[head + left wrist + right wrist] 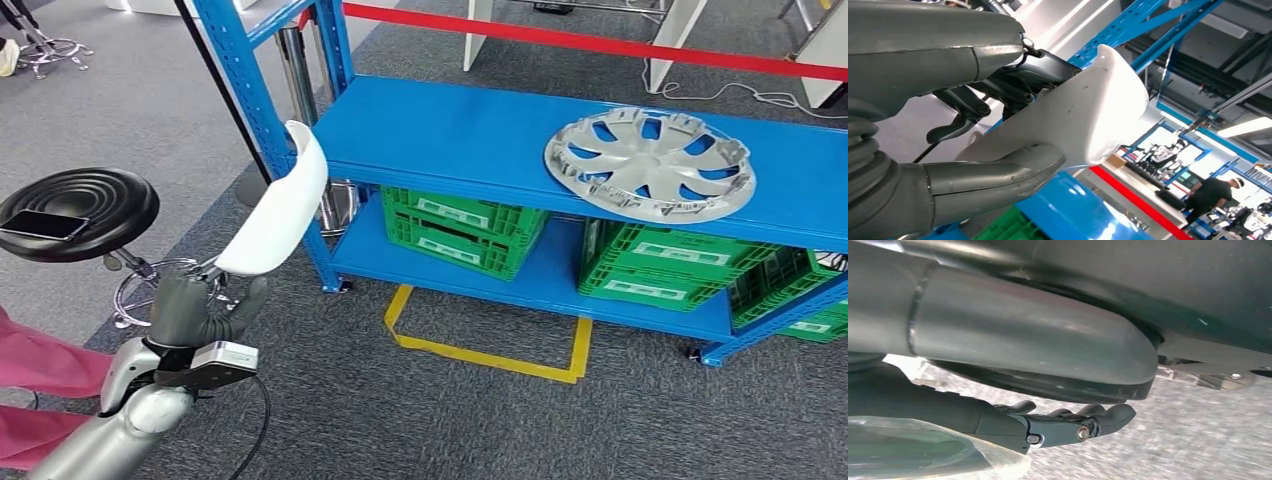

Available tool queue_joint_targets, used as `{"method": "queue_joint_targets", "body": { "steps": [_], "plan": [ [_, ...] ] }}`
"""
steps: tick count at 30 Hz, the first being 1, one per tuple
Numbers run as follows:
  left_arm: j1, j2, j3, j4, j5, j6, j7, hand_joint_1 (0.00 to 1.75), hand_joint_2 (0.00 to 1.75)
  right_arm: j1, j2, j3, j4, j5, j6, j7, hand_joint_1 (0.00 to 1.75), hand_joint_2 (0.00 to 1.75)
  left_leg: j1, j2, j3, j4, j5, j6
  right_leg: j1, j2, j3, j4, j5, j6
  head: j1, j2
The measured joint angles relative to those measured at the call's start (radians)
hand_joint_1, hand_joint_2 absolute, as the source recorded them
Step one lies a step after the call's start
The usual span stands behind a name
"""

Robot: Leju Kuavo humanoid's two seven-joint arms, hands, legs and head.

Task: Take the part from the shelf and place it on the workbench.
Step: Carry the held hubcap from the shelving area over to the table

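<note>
Head view: left robot hand (190,305), lower left of frame, grips white part (275,200), clear of blue shelf (480,135). Left wrist view: thumb and fingers (998,172) clamp the part (1083,115). Right wrist view: right robot hand (1068,425) hangs, fingers curled, holding nothing. Judged: carry step; next, turn toward table.

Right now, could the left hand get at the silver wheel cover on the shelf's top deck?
Probably not. The left hand already holds the white part, so its fingers aren't free. The wheel cover also lies far across the blue shelf, well away from that hand.
</note>
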Motion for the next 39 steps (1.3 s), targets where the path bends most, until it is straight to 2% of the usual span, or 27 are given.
{"method": "queue_joint_targets", "body": {
  "steps": [1, 2, 3, 4, 5, 7, 8, 10, 12, 13, 14, 15, 17, 19, 21, 23, 24, 25, 27, 28, 29, 30, 32, 34, 35, 37, 39],
  "plan": [
    [0.000, 0.001, 0.003, 0.003, 0.005, -0.003, -0.002, 1.75, 1.75, -0.002, 0.000, 0.000, 0.000, -0.002, -0.002, 0.001, 0.00, 0.00, 0.000, -0.001, -0.018, 0.005, 0.011, -0.003, 0.000, 0.000, 0.043, -0.047, 0.030, -0.001, 0.000, 0.000],
    [0.000, 0.001, 0.007, 0.004, 0.009, -0.005, -0.004, 1.75, 1.75, -0.004, 0.001, 0.000, -0.001, -0.004, -0.003, 0.003, 0.00, 0.00, -0.001, -0.001, -0.033, 0.012, 0.019, -0.007, 0.000, 0.001, 0.100, -0.119, 0.041, -0.003, 0.000, 0.000],
    [-0.001, 0.002, 0.011, 0.006, 0.012, -0.008, -0.006, 1.75, 1.75, -0.007, 0.002, 0.000, -0.001, -0.005, -0.004, 0.003, 0.00, 0.00, -0.002, -0.002, -0.045, 0.019, 0.028, -0.012, 0.000, 0.003, 0.156, -0.198, 0.035, -0.007, 0.000, 0.000],
    [-0.002, 0.003, 0.015, 0.007, 0.013, -0.011, -0.008, 1.75, 1.75, -0.010, 0.004, 0.000, -0.001, -0.007, -0.006, 0.003, 0.00, 0.00, -0.003, -0.002, -0.053, 0.023, 0.037, -0.017, 0.002, 0.005, 0.192, -0.257, 0.022, -0.012, -0.001, 0.000],
    [-0.004, 0.003, 0.018, 0.008, 0.014, -0.012, -0.010, 1.75, 1.75, -0.013, 0.006, -0.001, -0.002, -0.008, -0.009, 0.002, 0.00, 0.00, -0.004, -0.002, -0.057, 0.024, 0.048, -0.022, 0.004, 0.007, 0.211, -0.294, 0.009, -0.018, -0.002, 0.000],
    [-0.004, 0.005, 0.023, 0.011, 0.014, -0.011, -0.008, 1.75, 1.75, -0.011, 0.009, -0.001, -0.002, -0.010, -0.024, -0.007, 0.00, 0.00, -0.002, -0.002, -0.064, 0.021, 0.064, -0.032, 0.005, 0.005, 0.197, -0.306, 0.017, -0.036, -0.001, 0.000],
    [0.000, 0.008, 0.027, 0.012, 0.016, -0.008, -0.003, 1.75, 1.75, -0.008, 0.010, -0.001, -0.002, -0.010, -0.036, -0.021, 0.00, 0.00, 0.000, -0.003, -0.070, 0.028, 0.048, -0.038, 0.005, 0.003, 0.187, -0.306, 0.027, -0.046, -0.001, 0.000],
    [0.016, 0.022, 0.041, 0.013, 0.028, -0.003, 0.002, 1.75, 1.75, 0.004, 0.010, -0.001, -0.001, -0.011, -0.053, -0.058, 0.00, 0.00, 0.004, -0.003, -0.086, 0.094, -0.043, -0.051, 0.003, -0.001, 0.165, -0.306, 0.051, -0.062, -0.002, 0.000],
    [0.029, 0.035, 0.062, 0.013, 0.042, -0.004, -0.002, 1.75, 1.75, 0.018, 0.007, -0.002, 0.000, -0.015, -0.055, -0.086, 0.00, 0.00, 0.005, -0.003, -0.105, 0.222, -0.148, -0.059, 0.005, -0.003, 0.141, -0.303, 0.075, -0.067, -0.006, 0.000],
    [0.032, 0.039, 0.069, 0.013, 0.045, -0.006, -0.005, 1.75, 1.75, 0.025, 0.007, -0.003, 0.001, -0.016, -0.055, -0.093, 0.00, 0.00, 0.005, -0.003, -0.107, 0.278, -0.168, -0.061, 0.006, -0.005, 0.126, -0.299, 0.086, -0.068, -0.006, 0.000],
    [0.034, 0.042, 0.074, 0.013, 0.047, -0.008, -0.006, 1.75, 1.75, 0.029, 0.006, -0.003, 0.002, -0.018, -0.055, -0.097, 0.00, 0.00, 0.006, -0.003, -0.098, 0.308, -0.164, -0.061, 0.007, -0.008, 0.108, -0.294, 0.097, -0.067, -0.007, 0.000],
    [0.035, 0.044, 0.076, 0.013, 0.047, -0.011, -0.007, 1.75, 1.75, 0.031, 0.006, -0.003, 0.002, -0.019, -0.054, -0.099, 0.00, 0.00, 0.006, -0.003, -0.073, 0.303, -0.142, -0.060, 0.007, -0.010, 0.089, -0.288, 0.106, -0.066, -0.006, 0.000],
    [0.035, 0.046, 0.080, 0.012, 0.046, -0.014, -0.009, 1.75, 1.75, 0.032, 0.006, -0.004, 0.002, -0.020, -0.054, -0.100, 0.00, 0.00, 0.005, -0.003, 0.019, 0.193, -0.097, -0.054, 0.008, -0.011, 0.058, -0.277, 0.122, -0.060, -0.007, 0.000],
    [0.035, 0.049, 0.084, 0.009, 0.043, -0.015, -0.010, 1.75, 1.75, 0.031, 0.006, -0.005, 0.002, -0.022, -0.054, -0.100, 0.00, 0.00, 0.002, -0.004, 0.111, 0.051, -0.100, -0.045, 0.009, -0.011, 0.039, -0.274, 0.141, -0.050, -0.006, 0.000],
    [0.034, 0.052, 0.088, 0.006, 0.040, -0.020, -0.010, 1.75, 1.75, 0.031, 0.006, -0.007, 0.003, -0.025, -0.053, -0.098, 0.00, 0.00, -0.004, -0.004, 0.139, -0.009, -0.105, -0.035, 0.009, -0.012, 0.032, -0.278, 0.163, -0.039, -0.006, 0.000],
    [0.033, 0.053, 0.089, 0.006, 0.038, -0.026, -0.011, 1.75, 1.75, 0.032, 0.006, -0.008, 0.003, -0.027, -0.052, -0.095, 0.00, 0.00, -0.002, -0.002, 0.125, -0.015, -0.086, -0.022, 0.008, -0.010, 0.022, -0.279, 0.164, -0.028, -0.006, 0.000],
    [0.032, 0.053, 0.089, 0.006, 0.038, -0.030, -0.011, 1.75, 1.75, 0.032, 0.006, -0.009, 0.003, -0.028, -0.051, -0.093, 0.00, 0.00, 0.000, 0.000, 0.115, -0.018, -0.075, -0.013, 0.008, -0.007, 0.011, -0.262, 0.140, -0.023, -0.004, 0.000],
    [0.032, 0.053, 0.089, 0.006, 0.037, -0.033, -0.012, 1.75, 1.75, 0.031, 0.006, -0.010, 0.004, -0.030, -0.051, -0.092, 0.00, 0.00, 0.002, 0.002, 0.103, -0.020, -0.064, -0.006, 0.008, -0.004, -0.004, -0.223, 0.097, -0.019, -0.002, 0.000],
    [0.032, 0.052, 0.088, 0.006, 0.037, -0.034, -0.013, 1.75, 1.75, 0.031, 0.006, -0.011, 0.004, -0.031, -0.050, -0.091, 0.00, 0.00, 0.001, 0.003, 0.074, -0.015, -0.045, 0.002, 0.007, -0.001, -0.039, -0.091, 0.000, -0.013, 0.001, 0.000],
    [0.032, 0.051, 0.088, 0.006, 0.036, -0.034, -0.013, 1.75, 1.75, 0.030, 0.006, -0.011, 0.004, -0.031, -0.050, -0.091, 0.00, 0.00, 0.000, 0.003, 0.059, -0.013, -0.035, 0.003, 0.007, 0.000, -0.049, -0.029, -0.026, -0.011, 0.001, 0.000],
    [0.032, 0.050, 0.088, 0.006, 0.036, -0.034, -0.013, 1.75, 1.75, 0.030, 0.006, -0.011, 0.004, -0.031, -0.050, -0.091, 0.00, 0.00, 0.000, 0.003, 0.045, -0.010, -0.026, 0.003, 0.007, 0.000, -0.047, 0.007, -0.026, -0.010, 0.001, 0.000],
    [0.032, 0.050, 0.087, 0.006, 0.035, -0.034, -0.013, 1.75, 1.75, 0.030, 0.006, -0.011, 0.004, -0.032, -0.050, -0.091, 0.00, 0.00, -0.001, 0.004, 0.031, -0.007, -0.018, 0.002, 0.007, 0.000, -0.029, 0.009, -0.006, -0.010, 0.001, 0.000],
    [0.032, 0.049, 0.087, 0.006, 0.033, -0.034, -0.013, 1.75, 1.75, 0.030, 0.005, -0.012, 0.004, -0.033, -0.051, -0.089, 0.00, 0.00, -0.001, 0.003, 0.006, 0.001, -0.005, -0.003, 0.007, 0.001, 0.051, -0.082, 0.053, -0.013, 0.001, 0.000],
    [0.031, 0.049, 0.088, 0.006, 0.032, -0.034, -0.013, 1.75, 1.75, 0.029, 0.005, -0.012, 0.004, -0.034, -0.051, -0.087, 0.00, 0.00, -0.003, 0.002, -0.014, 0.011, 0.007, -0.011, 0.009, 0.003, 0.145, -0.219, 0.062, -0.020, 0.001, 0.000],
    [0.029, 0.050, 0.088, 0.006, 0.032, -0.035, -0.013, 1.75, 1.75, 0.028, 0.005, -0.013, 0.004, -0.034, -0.051, -0.087, 0.00, 0.00, -0.005, 0.002, -0.022, 0.015, 0.015, -0.016, 0.010, 0.004, 0.173, -0.267, 0.054, -0.024, 0.001, 0.000],
    [0.024, 0.050, 0.088, 0.006, 0.032, -0.035, -0.013, 1.75, 1.75, 0.028, 0.005, -0.014, 0.004, -0.034, -0.051, -0.087, 0.00, 0.00, -0.006, 0.003, -0.034, 0.016, 0.035, -0.024, 0.011, 0.006, 0.184, -0.303, 0.047, -0.031, 0.000, 0.000],
    [0.022, 0.051, 0.088, 0.006, 0.032, -0.035, -0.013, 1.75, 1.75, 0.030, 0.005, -0.016, 0.004, -0.034, -0.051, -0.087, 0.00, 0.00, -0.005, 0.000, -0.048, 0.025, 0.021, -0.033, 0.007, 0.004, 0.172, -0.310, 0.060, -0.042, 0.000, 0.000]
  ]
}}
